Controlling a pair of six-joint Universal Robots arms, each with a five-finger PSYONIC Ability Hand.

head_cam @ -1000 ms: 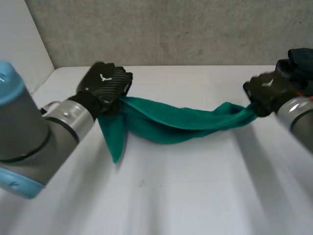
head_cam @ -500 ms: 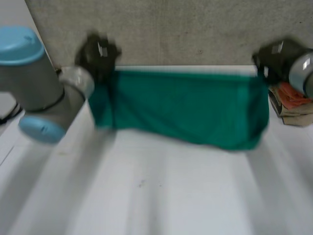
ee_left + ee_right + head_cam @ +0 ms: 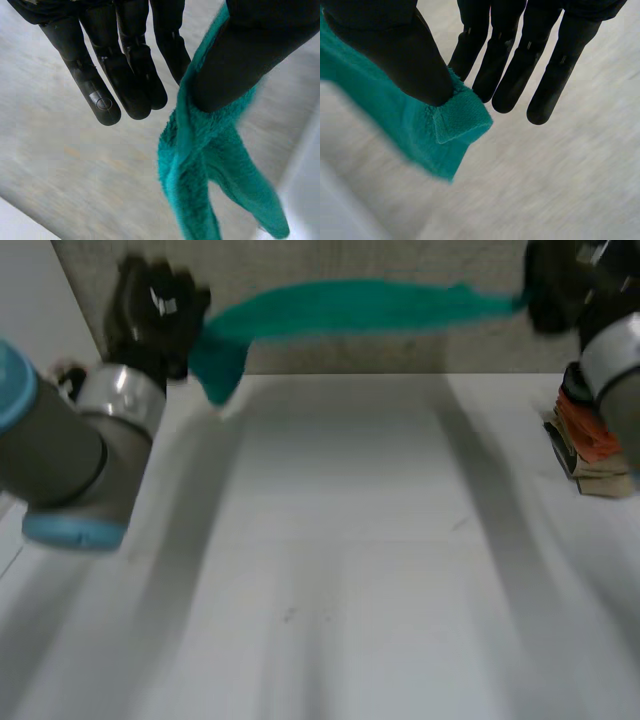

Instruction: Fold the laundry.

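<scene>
so the green towel (image 3: pixel 350 308), hanging spread a moment ago, is now flicked up over the worktop (image 3: pixel 340 540)'s far edge, left hand (image 3: pixel 155 310) and right hand (image 3: pixel 555 285) both clamped on its ends, probably a shake-out before folding.

One green towel (image 3: pixel 350 308); two hands, left hand (image 3: pixel 155 310) and right hand (image 3: pixel 556 285); one folded pile (image 3: pixel 590 445); one table (image 3: pixel 340 540).

Arms high, wide apart; left hand (image 3: pixel 152 312) and right hand (image 3: pixel 556 288) each in thumb-to-fingers pinch on cloth (image 3: pixel 350 308).
</scene>
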